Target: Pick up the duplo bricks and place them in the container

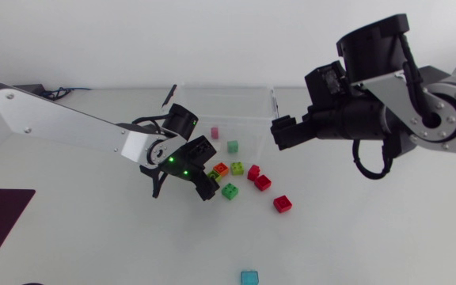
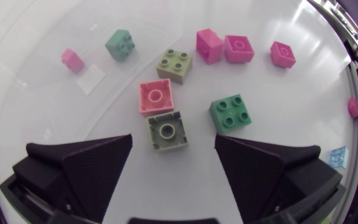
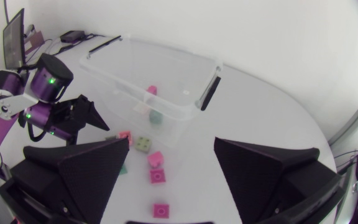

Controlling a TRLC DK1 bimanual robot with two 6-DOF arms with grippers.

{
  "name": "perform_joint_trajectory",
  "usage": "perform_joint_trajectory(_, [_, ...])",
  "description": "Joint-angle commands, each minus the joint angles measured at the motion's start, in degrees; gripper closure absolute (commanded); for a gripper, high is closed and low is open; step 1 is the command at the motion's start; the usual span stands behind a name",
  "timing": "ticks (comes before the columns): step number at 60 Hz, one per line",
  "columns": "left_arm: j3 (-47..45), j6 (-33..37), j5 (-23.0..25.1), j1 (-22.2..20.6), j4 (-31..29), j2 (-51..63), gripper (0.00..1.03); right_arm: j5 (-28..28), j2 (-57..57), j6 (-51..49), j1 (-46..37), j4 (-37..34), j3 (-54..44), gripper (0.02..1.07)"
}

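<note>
I see a clear open container (image 1: 244,103), pink brick (image 1: 214,132) and teal brick (image 1: 233,146) inside, mixed bricks (image 1: 263,183) clustered beside it, cyan brick (image 1: 249,277) apart

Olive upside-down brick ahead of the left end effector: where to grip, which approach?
Probably grip the olive brick on its two flat side walls, coming straight down. It sits upside down between the open fingers of the left end effector. The pink brick crowds its far wall; the green brick stands clear.

Left gripper (image 2: 173,138) low, right gripper (image 3: 171,142) raised; both fingers (image 2: 79,168) apart.
</note>
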Motion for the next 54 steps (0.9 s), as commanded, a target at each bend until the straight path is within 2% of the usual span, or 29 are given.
perform_joint_trajectory(1, [1.86,-1.87,-0.93,-0.78,-0.57,1.96,0.14,-0.26,-2.28,-0.8,-0.62,1.15,-3.68,0.08])
perform_joint_trajectory(12, [2.83,-2.4,-3.21,-0.96,-0.49,3.28,0.18,-0.96,-4.48,-0.72,-0.7,1.42,-8.07,0.08])
perform_joint_trajectory(20, [2.91,-2.75,-3.21,-0.87,-0.49,3.98,0.3,-2.45,-4.83,-0.37,-0.62,1.51,-11.5,0.08])
perform_joint_trajectory(23, [3.09,-2.84,-3.21,-0.69,-0.4,4.6,0.4,-3.42,-4.92,-0.37,-0.62,1.77,-12.99,0.08])
perform_joint_trajectory(27, [3.18,-3.19,-3.21,-0.52,-0.4,4.95,0.46,-3.95,-5.01,-0.45,-0.26,2.21,-14.84,0.08])
perform_joint_trajectory(30, [3.35,-3.28,-3.21,-0.43,-0.4,5.39,0.54,-4.21,-5.01,-0.37,-0.18,2.21,-15.98,0.08])
perform_joint_trajectory(41, [4.06,-3.72,-3.21,-0.25,-0.57,5.91,0.58,-5.0,-3.78,-0.45,-0.18,3.09,-18.88,0.08])
perform_joint_trajectory(54, [1.24,-3.19,-3.21,-0.52,-1.89,2.05,0.6,-5.09,3.61,-0.89,-0.62,9.33,-21.43,0.08])
